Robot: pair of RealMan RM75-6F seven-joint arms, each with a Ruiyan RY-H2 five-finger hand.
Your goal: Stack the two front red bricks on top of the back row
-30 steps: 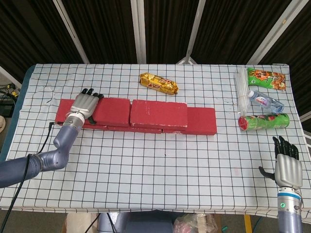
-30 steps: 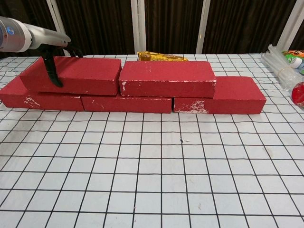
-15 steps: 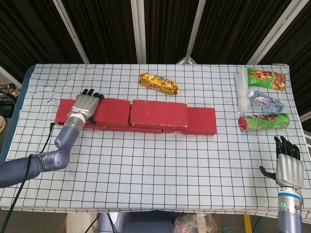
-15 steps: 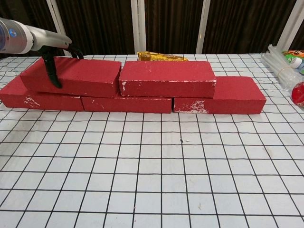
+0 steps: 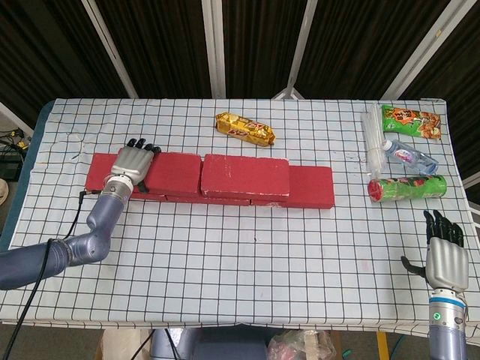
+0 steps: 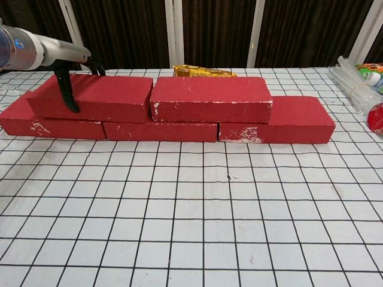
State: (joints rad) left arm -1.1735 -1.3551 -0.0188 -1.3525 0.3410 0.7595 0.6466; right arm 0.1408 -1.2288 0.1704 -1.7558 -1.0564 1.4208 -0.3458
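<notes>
Two red bricks lie on top of a lower row of red bricks [image 5: 311, 187] [image 6: 299, 119]. My left hand [image 5: 131, 163] [image 6: 67, 70] grips the upper left brick [image 5: 174, 171] [image 6: 108, 95] at its left end, with the thumb down its front face and the fingers over the top towards the back edge. The upper right brick [image 5: 246, 176] [image 6: 209, 98] sits beside it with a thin seam between them. My right hand [image 5: 445, 259] hovers at the table's front right corner, fingers apart and holding nothing. The chest view does not show it.
A yellow snack pack [image 5: 245, 128] [image 6: 203, 71] lies behind the bricks. At the right are a green chips can [image 5: 407, 187], a green snack bag [image 5: 411, 122], a water bottle [image 5: 405, 155] and a bundle of clear sticks [image 5: 373, 139]. The checked cloth [image 5: 247, 255] covers the table.
My left hand has sunk slightly. The right hand has stayed in place.
</notes>
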